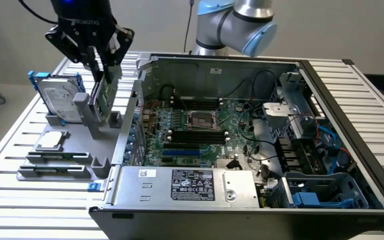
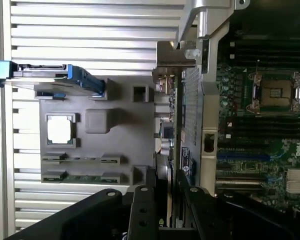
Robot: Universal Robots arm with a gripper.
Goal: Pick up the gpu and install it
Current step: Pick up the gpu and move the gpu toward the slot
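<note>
The gpu (image 1: pixel 102 97), a thin green card seen edge-on, stands upright over the grey parts holder (image 1: pixel 78 132) at the exterior view's left, just outside the open computer case. Its lower edge sits level with the holder's posts; I cannot tell whether it still rests in its slot. My gripper (image 1: pixel 105 75) comes down from above and is shut on the card's upper part, one finger on each face. In the wrist view the gpu (image 2: pixel 172 145) runs away from the black fingers (image 2: pixel 142 205), with its metal bracket (image 2: pixel 176 56) at the far end.
A silver hard drive in a blue frame (image 1: pixel 58 102), a processor chip (image 1: pixel 50 141) and memory sticks (image 1: pixel 55 156) sit on the holder. To the exterior view's right lies the open case with the motherboard (image 1: pixel 192 125), the power supply (image 1: pixel 185 185) and the case wall (image 1: pixel 128 125) next to the card.
</note>
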